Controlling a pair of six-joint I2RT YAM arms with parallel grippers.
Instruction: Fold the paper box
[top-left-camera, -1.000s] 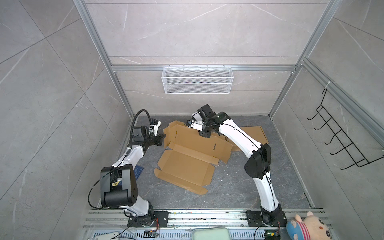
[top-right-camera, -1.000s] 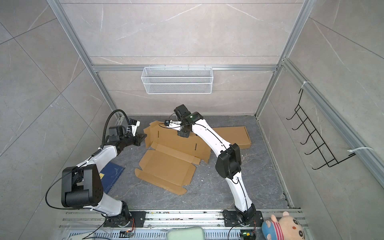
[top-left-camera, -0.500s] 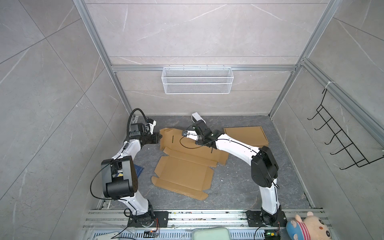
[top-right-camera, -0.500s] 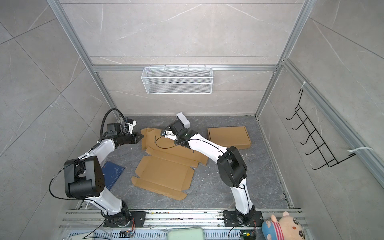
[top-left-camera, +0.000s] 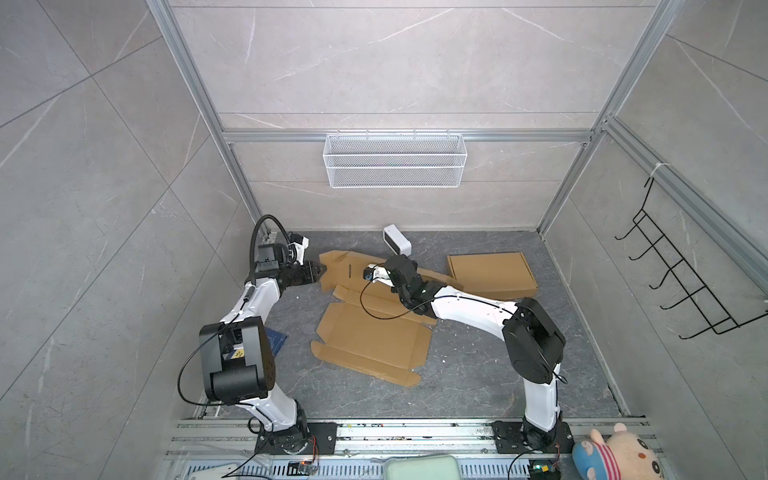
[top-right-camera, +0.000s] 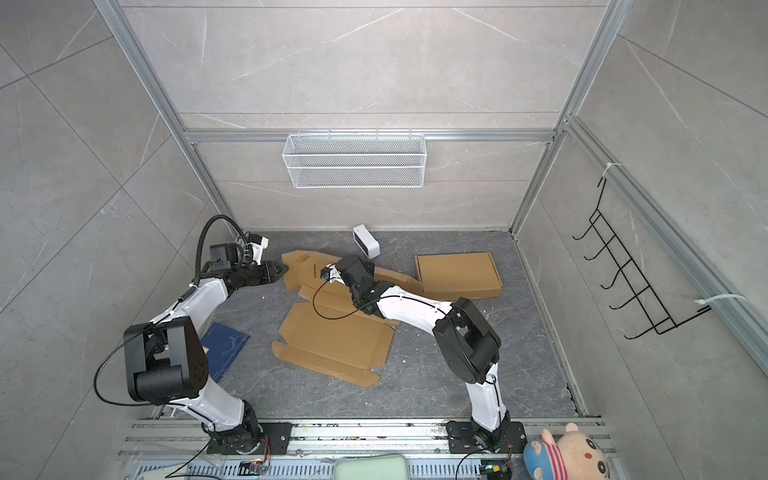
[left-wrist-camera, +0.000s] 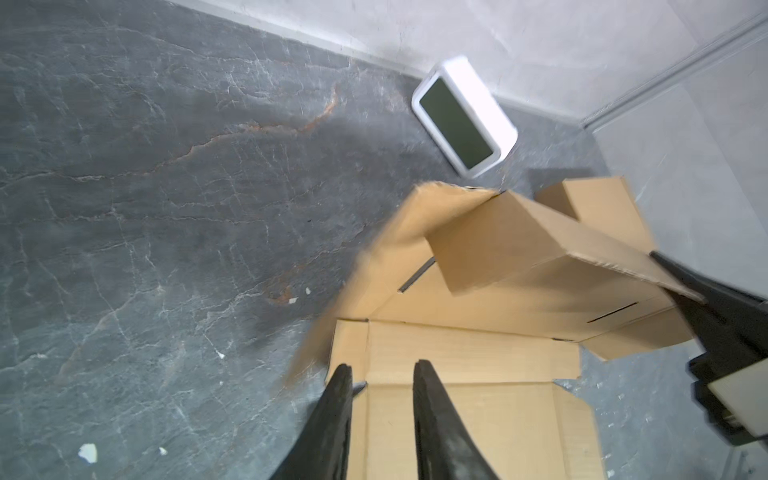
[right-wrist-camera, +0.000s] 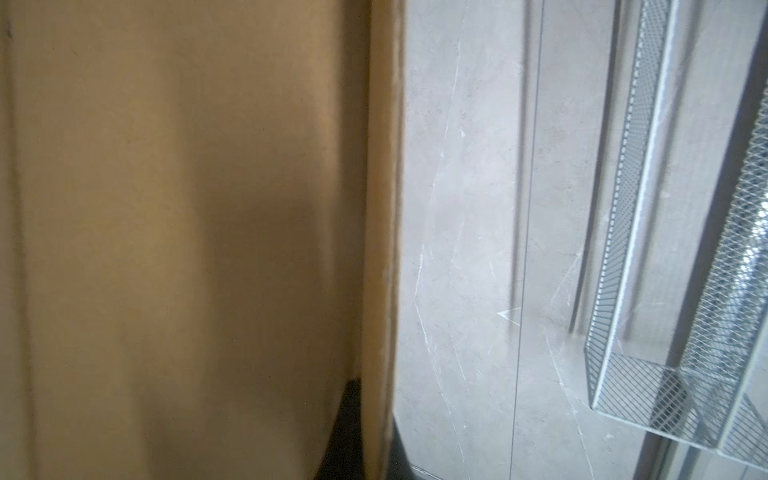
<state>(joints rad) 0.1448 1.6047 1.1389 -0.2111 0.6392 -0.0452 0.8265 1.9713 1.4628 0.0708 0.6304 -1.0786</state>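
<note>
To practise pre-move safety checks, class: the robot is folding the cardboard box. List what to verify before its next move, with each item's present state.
1. Right pincer shut on the raised flap of the flat brown cardboard box blank: ok.
2. Left pincer open, jaws apart over the blank's corner: ok.
3. Blank's near panel flat on the dark grey stone-look table: ok.
4. White rectangular clock clear of the fold path: cannot tell; it stands close behind the flap.
5. Blank fully folded: not ok; most panels lie flat.
</note>
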